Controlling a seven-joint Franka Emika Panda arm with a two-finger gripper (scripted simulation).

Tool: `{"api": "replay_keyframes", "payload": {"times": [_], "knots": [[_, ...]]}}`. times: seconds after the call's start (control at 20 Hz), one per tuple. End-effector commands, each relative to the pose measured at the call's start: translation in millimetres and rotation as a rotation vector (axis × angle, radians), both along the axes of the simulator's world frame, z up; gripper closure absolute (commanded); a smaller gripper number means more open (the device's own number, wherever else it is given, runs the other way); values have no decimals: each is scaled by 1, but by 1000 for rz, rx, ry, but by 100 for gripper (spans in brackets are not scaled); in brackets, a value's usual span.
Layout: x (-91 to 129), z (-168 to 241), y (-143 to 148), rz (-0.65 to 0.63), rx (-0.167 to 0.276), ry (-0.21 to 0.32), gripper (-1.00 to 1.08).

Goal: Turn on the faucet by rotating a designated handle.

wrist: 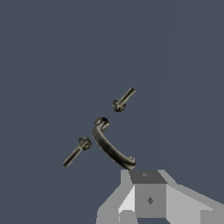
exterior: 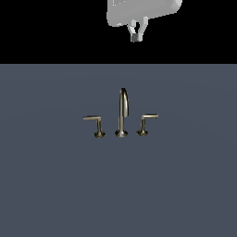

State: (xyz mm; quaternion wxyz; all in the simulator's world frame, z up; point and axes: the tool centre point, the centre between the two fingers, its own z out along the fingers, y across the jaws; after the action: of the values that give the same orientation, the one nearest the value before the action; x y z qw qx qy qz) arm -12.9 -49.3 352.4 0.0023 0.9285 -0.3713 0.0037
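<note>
Grey floor bears brass-grey faucet [exterior: 122,113], gooseneck upright.

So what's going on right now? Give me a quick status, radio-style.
End effector high above the faucet, holding nothing, fingers close together. Handle untouched. Nothing in the way.

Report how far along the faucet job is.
Done: nothing visible; the gripper hangs high above the faucet, touching no part of it. In hand: nothing between the fingers; at most an approach. Left: descend to the designated handle, whose lever points to the exterior view's right, and rotate it.
</note>
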Motion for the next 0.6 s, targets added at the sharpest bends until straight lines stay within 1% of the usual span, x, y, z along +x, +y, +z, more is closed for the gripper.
{"api": "replay_keyframes", "payload": {"times": [0.0,0.3,0.55], "knots": [[16,-21,-8,-73,1,0,108],[48,-76,-28,-245,2,0,108],[69,-126,-46,-389,4,1,108]]}}
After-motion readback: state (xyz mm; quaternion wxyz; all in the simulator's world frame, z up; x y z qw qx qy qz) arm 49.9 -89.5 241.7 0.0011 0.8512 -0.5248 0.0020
